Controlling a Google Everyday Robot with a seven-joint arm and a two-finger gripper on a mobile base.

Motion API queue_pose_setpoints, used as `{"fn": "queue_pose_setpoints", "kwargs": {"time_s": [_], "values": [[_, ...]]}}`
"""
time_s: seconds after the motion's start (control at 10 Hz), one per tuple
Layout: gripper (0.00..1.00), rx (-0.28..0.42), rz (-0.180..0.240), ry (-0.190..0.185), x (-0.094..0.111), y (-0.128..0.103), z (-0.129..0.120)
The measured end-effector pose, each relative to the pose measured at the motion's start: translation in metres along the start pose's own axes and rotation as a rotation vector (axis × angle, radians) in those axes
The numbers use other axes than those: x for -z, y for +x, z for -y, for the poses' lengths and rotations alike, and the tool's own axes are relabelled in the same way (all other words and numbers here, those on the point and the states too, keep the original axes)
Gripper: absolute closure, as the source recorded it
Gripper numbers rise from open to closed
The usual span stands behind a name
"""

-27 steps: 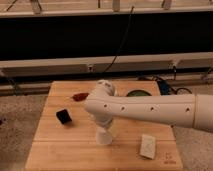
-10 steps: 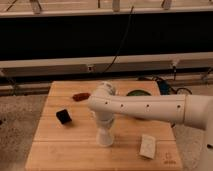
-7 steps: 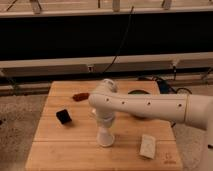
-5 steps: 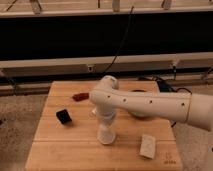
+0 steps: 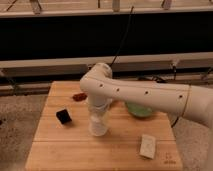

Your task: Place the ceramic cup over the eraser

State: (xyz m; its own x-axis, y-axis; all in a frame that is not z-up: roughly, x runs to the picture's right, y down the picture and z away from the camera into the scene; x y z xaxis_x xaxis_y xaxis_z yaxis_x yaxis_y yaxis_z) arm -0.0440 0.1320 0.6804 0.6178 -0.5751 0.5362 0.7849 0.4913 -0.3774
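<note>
Hand over the ceramic cup, with the eraser off to its left.

Nearest on the wooden worktop [image 5: 60,150] lies 1 flat white block [image 5: 147,146], toward the right front corner. Farther in, near the middle, is the ceramic cup [image 5: 98,126], with the hand [image 5: 99,111] reaching down onto it from above; whether its fingers grip the cup cannot be told. The eraser [image 5: 63,116], 1 small black cube, sits left of the cup, apart from it. Behind, a green bowl [image 5: 139,110] shows right of the white arm [image 5: 145,96], and 1 small red object [image 5: 79,96] lies near the far edge.
</note>
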Motion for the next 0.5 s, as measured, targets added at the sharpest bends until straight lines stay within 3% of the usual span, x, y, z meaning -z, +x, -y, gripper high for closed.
{"fn": "queue_pose_setpoints", "kwargs": {"time_s": [0.5], "values": [[1.00,0.133,0.026,0.042,0.031,-0.020,0.075]]}}
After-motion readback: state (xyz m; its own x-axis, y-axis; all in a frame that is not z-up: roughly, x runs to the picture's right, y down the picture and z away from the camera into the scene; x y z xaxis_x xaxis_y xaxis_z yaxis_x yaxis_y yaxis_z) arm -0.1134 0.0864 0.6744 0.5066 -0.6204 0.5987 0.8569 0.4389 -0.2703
